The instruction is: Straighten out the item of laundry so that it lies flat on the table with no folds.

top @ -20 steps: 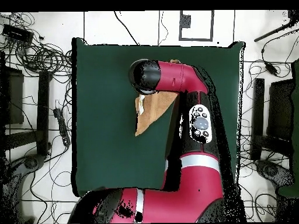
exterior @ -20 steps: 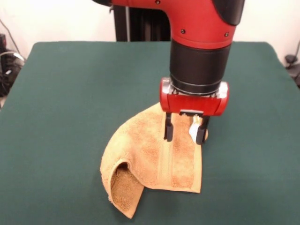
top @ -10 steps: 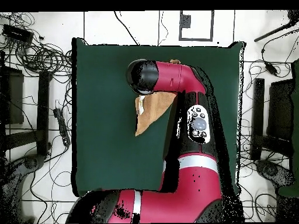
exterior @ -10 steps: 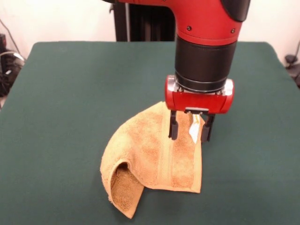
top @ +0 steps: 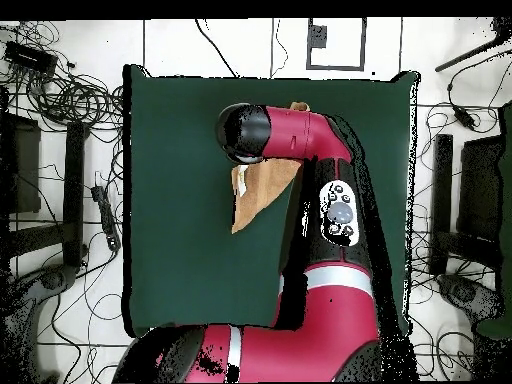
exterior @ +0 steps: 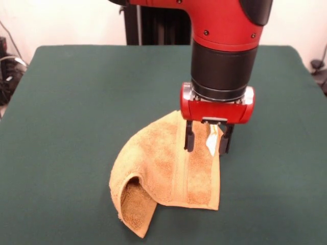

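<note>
The orange-tan towel [exterior: 163,171] lies crumpled on the green table [exterior: 76,102], in the middle at the near side. Its near left end curls over into a fold, and a woven band runs along its right part. My gripper [exterior: 206,143] is open. It points down over the towel's far right edge, with its fingers [exterior: 189,140] astride the cloth and the small white label [exterior: 211,144] between them. In the overhead view the arm [top: 300,135] hides the gripper, and only part of the towel [top: 255,190] shows beside it.
The arm's thick red and black wrist [exterior: 222,61] stands over the table's right half. The pedestal [exterior: 153,23] is at the far edge. Cables [top: 60,90] and dark equipment [top: 460,200] lie on the floor around the table.
My gripper has shifted a little to the right over the towel's far right edge and then stayed still. The towel has not moved.
</note>
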